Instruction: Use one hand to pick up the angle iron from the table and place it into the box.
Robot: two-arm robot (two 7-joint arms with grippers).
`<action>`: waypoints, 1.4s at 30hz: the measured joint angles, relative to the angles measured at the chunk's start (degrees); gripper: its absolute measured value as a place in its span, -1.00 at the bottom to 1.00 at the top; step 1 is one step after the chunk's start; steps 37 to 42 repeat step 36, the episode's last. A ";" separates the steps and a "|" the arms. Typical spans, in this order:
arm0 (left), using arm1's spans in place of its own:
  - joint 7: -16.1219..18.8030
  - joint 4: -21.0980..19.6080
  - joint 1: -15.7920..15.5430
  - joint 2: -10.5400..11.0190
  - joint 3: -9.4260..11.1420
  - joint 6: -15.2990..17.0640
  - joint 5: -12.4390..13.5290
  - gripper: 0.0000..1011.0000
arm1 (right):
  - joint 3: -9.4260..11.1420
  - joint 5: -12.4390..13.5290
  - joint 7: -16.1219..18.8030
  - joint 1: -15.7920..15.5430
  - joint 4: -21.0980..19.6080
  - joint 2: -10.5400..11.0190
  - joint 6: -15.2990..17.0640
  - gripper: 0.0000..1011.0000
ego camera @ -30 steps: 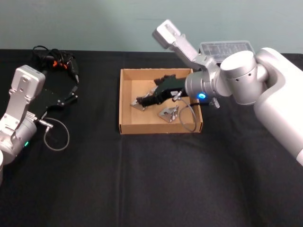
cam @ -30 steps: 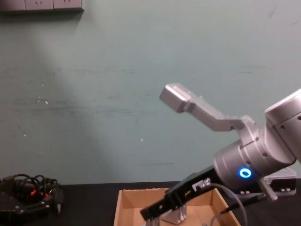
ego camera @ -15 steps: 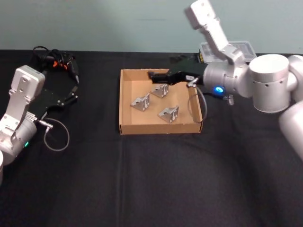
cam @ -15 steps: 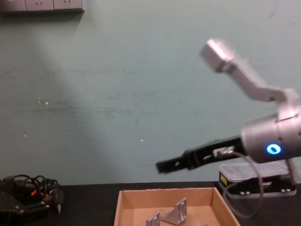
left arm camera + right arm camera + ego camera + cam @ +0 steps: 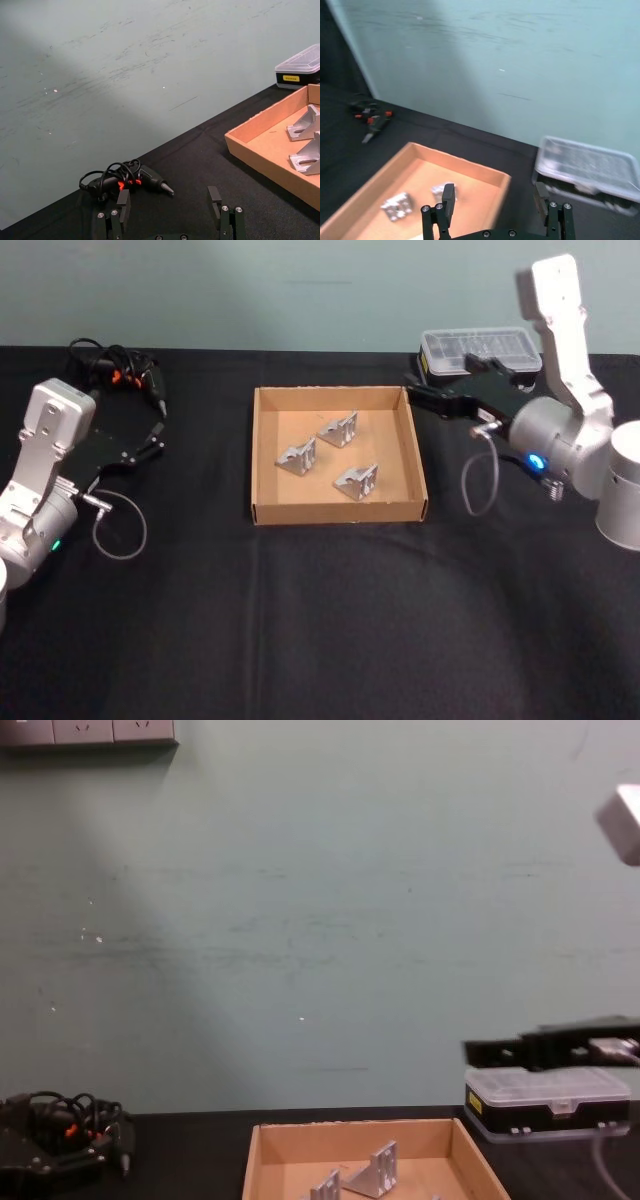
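Three silver angle irons point(image 5: 297, 456) point(image 5: 339, 429) point(image 5: 357, 479) lie inside the tan cardboard box point(image 5: 338, 512) in the middle of the black table point(image 5: 320, 620). My right gripper point(image 5: 424, 396) hovers just past the box's right wall, open and empty, in front of the plastic case. Its wrist view shows the fingers point(image 5: 448, 196) spread, only the left one above the box point(image 5: 420, 182), with two irons point(image 5: 396, 206) below. From the chest, the right gripper point(image 5: 482, 1051) hangs to the right of the box point(image 5: 350, 1126), by the plastic case. My left gripper point(image 5: 152, 438) rests open at the far left.
A clear-lidded plastic case point(image 5: 480, 348) with a black base stands behind the box's right corner. A tool with a tangled black cable point(image 5: 115, 370) lies at the back left, near the left arm. A loose cable loop point(image 5: 118, 525) lies beside that arm.
My right gripper rose out of the box and drew back to the right, empty, ending in front of the plastic case. The angle irons stayed in the box. The left arm has not moved.
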 joint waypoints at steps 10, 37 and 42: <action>0.00 0.00 0.00 0.00 0.00 0.00 0.00 0.98 | 4.90 -1.83 -6.24 -7.67 -3.82 -0.81 -1.30 0.99; 0.00 0.00 0.00 0.00 0.00 0.00 0.01 0.98 | 5.71 -2.22 -7.31 -9.14 -4.39 -1.27 -1.38 0.99; 0.00 0.00 0.00 0.00 0.00 0.00 0.01 0.98 | 5.71 -2.22 -7.31 -9.14 -4.39 -1.27 -1.38 0.99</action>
